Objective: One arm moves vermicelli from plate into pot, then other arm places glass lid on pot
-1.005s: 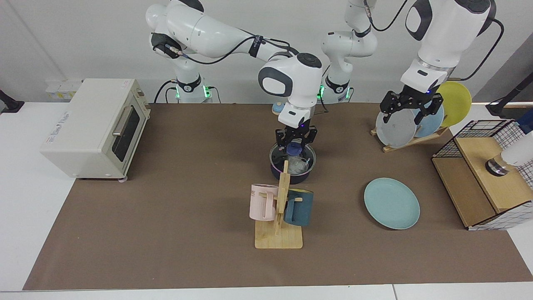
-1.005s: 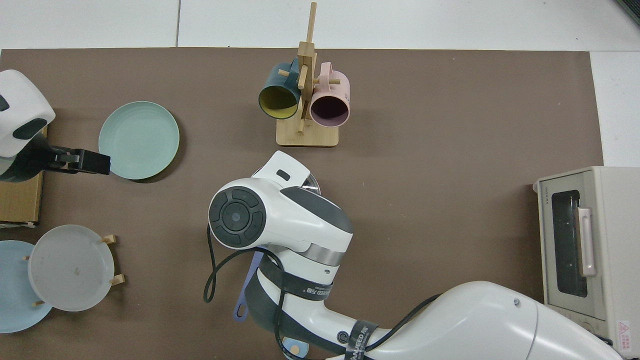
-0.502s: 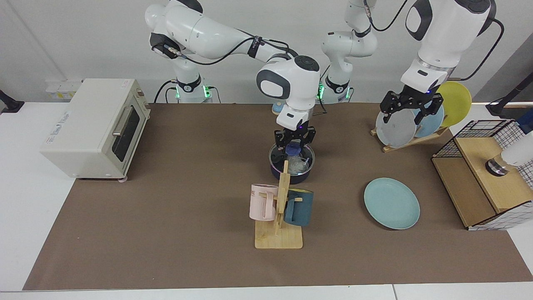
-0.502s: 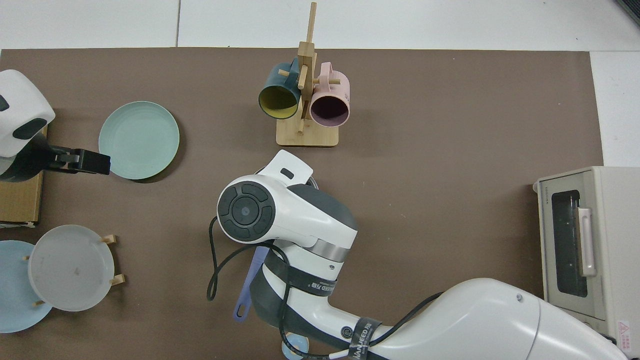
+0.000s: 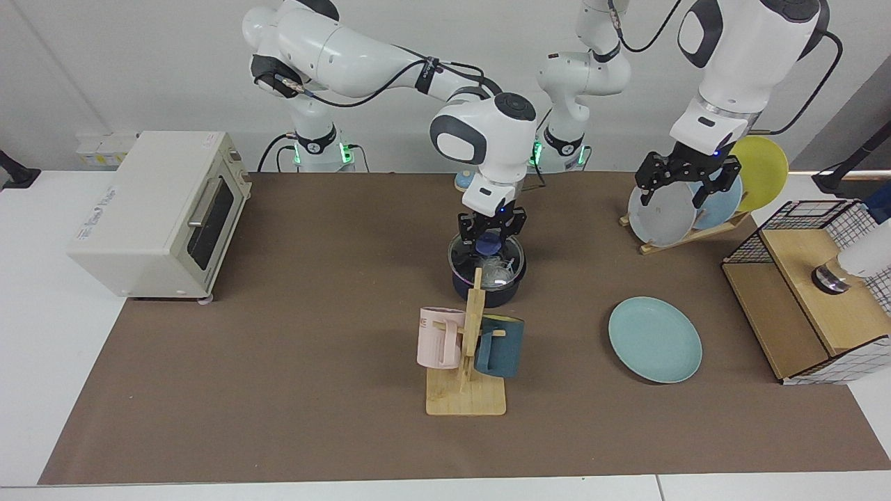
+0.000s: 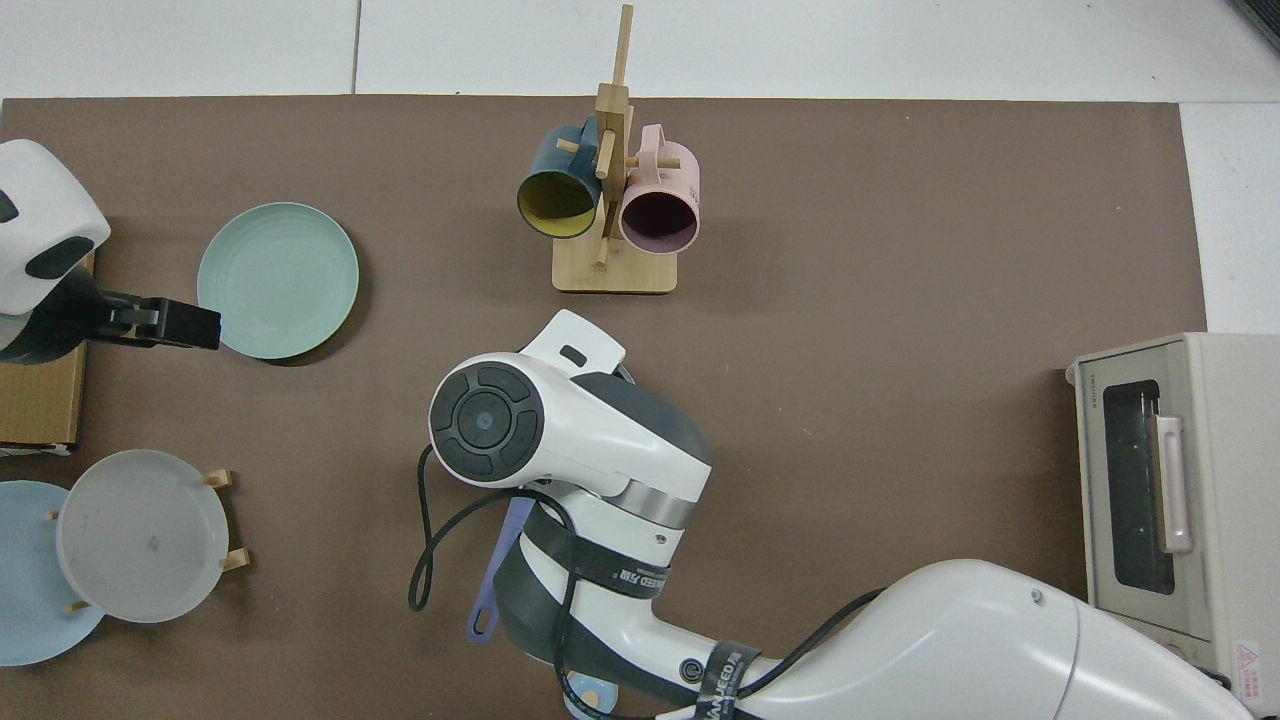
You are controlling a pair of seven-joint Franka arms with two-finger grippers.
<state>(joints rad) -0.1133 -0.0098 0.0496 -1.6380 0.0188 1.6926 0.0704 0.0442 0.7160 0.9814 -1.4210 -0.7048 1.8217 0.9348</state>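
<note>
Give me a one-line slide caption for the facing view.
Right gripper at the blue knob of the glass lid on the pot, plate empty, left gripper waiting.

four plates [image 5: 655, 339], two mugs [image 5: 440, 337], one pot [image 5: 487, 285]

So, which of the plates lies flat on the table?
The teal-green plate. It lies alone on the brown mat, while the grey-white, blue and yellow plates stand in the wooden rack.
</note>
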